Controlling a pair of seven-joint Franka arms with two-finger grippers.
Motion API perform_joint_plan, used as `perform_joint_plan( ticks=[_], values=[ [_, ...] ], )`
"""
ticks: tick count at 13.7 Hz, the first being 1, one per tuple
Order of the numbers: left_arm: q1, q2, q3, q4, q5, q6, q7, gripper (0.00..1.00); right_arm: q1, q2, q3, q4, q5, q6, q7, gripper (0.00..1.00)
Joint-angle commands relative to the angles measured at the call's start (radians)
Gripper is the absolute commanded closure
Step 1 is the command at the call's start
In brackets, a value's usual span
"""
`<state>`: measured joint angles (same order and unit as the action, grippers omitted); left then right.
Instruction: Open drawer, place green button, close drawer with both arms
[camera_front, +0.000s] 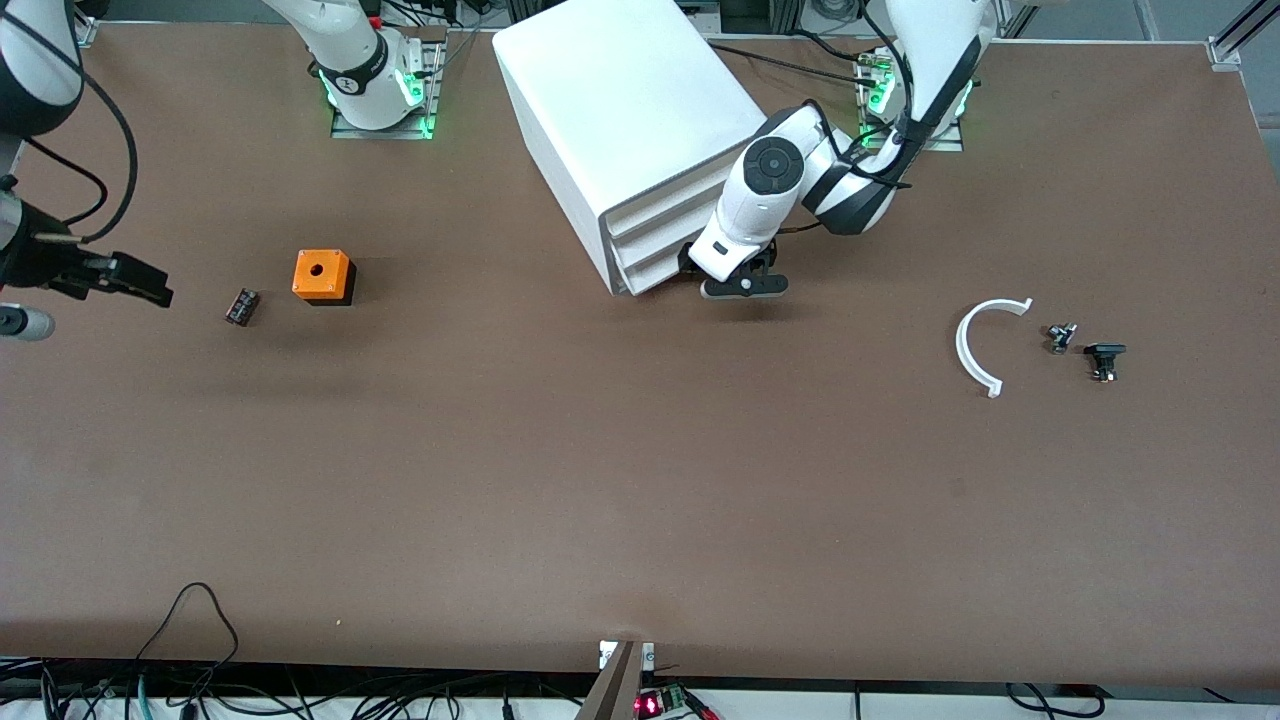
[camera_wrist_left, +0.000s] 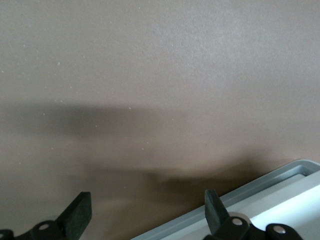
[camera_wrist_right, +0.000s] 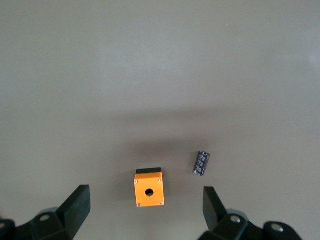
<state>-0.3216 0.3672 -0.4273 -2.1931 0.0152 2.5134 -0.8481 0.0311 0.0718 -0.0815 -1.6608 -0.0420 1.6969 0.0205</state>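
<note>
Button (camera_front: 1103, 359) nearest; left gripper (camera_front: 742, 284) wide by drawer (camera_front: 655, 272), right gripper (camera_front: 140, 286) wide.

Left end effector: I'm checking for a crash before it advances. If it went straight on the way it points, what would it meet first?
Probably the bare table. The open left end effector points down beside the cabinet's front, clear of the drawer.

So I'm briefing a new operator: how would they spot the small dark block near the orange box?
Start at the big white plastic drawer cabinet, then look toward the right arm's end of the brown table for the orange cube with a hole. Beside it, farther toward that end, lies the small dark reddish block: far smaller, flat, no hole.
</note>
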Motion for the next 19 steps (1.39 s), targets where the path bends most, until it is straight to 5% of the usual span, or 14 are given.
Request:
perform_joint_plan(
  ticks=[1,9,11,15,19],
  values=[
    [0.009,-0.056,-0.022,-0.036,-0.014,-0.015,0.009,0.00,0.000,-0.159,0.006,-0.195,0.005,0.061,-0.027,0.00],
    [0.321,-0.341,-0.004,0.024,-0.012,-0.063,0.010,0.00,0.000,-0.159,0.003,-0.192,0.010,0.059,-0.044,0.00],
    [0.329,-0.419,0.056,0.094,-0.011,-0.262,0.132,0.00,0.000,-0.156,0.002,-0.191,0.011,0.058,-0.043,0.00],
    [0.331,-0.444,0.217,0.388,-0.014,-0.683,0.484,0.00,0.001,-0.145,-0.001,-0.174,0.008,0.056,-0.047,0.00],
    [0.331,-0.468,0.369,0.504,-0.014,-0.853,0.759,0.00,0.000,-0.145,-0.001,-0.165,0.011,0.049,-0.047,0.00]
  ],
)
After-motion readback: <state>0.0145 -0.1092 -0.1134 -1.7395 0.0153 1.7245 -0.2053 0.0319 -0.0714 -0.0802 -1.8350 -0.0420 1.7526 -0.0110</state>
